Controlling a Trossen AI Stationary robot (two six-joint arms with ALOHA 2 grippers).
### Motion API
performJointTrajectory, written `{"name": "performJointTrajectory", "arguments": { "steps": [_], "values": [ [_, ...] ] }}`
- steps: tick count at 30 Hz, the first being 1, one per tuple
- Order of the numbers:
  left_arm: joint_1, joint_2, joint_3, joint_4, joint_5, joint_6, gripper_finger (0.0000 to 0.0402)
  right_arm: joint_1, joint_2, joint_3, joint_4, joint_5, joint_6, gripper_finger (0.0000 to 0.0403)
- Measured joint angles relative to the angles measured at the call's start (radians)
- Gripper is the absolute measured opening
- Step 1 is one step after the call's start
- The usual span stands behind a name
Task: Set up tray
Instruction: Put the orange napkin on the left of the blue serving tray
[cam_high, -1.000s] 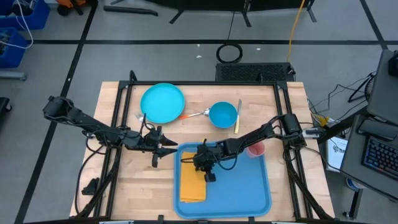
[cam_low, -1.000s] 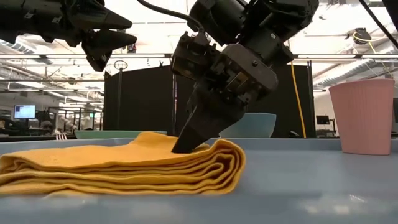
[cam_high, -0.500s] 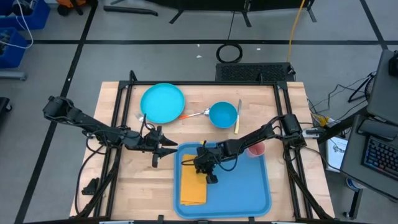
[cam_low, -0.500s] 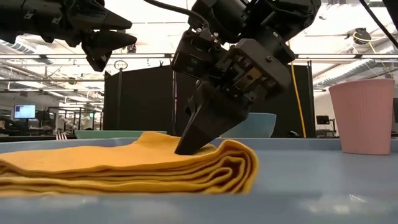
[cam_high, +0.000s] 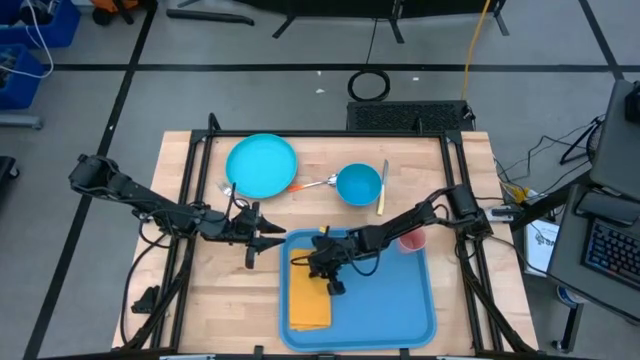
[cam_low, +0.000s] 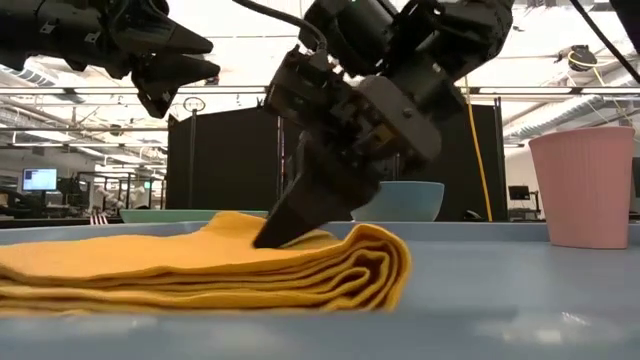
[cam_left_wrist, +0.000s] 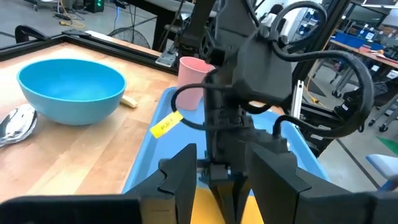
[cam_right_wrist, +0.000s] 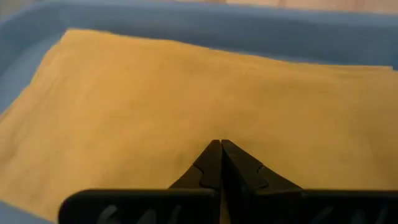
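Note:
The blue tray lies at the table's near middle. A folded yellow cloth lies flat in its left part, its stacked folds showing in the low view. My right gripper is shut, with its tips on the cloth's far end. A pink cup stands in the tray's far right corner. My left gripper hovers open just left of the tray's far left corner, nothing between its fingers. My right gripper rests its shut fingertips on the top layer of the cloth, near its far end. The fingers slant down from the table's right and far side. The cloth lies flat in the tray under them.
A turquoise plate lies at the far left of the table. A blue bowl stands at the far middle, a spoon to its left and a knife to its right. Bare wood lies left of the tray.
My right gripper has tipped and its shut tips have slid over the cloth's top toward the table's left. The cloth's folded edge has shifted a little toward the right and stays flat in the tray.

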Motion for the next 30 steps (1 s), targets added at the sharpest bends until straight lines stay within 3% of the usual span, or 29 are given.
{"name": "performJointTrajectory", "arguments": {
  "steps": [5, 25, 30],
  "values": [
    [0.000, 0.000, 0.000, 0.000, 0.000, -0.001, 0.0143, 0.000, 0.033, 0.002, 0.061, -0.019, 0.006, 0.0000],
    [0.000, 0.000, 0.000, -0.015, 0.000, -0.007, 0.0143, 0.008, 0.016, 0.009, 0.030, 0.007, 0.026, 0.0000],
    [0.000, 0.000, 0.000, -0.019, 0.000, -0.010, 0.0143, 0.014, 0.016, 0.009, 0.052, 0.002, 0.022, 0.0017]
  ]
}}
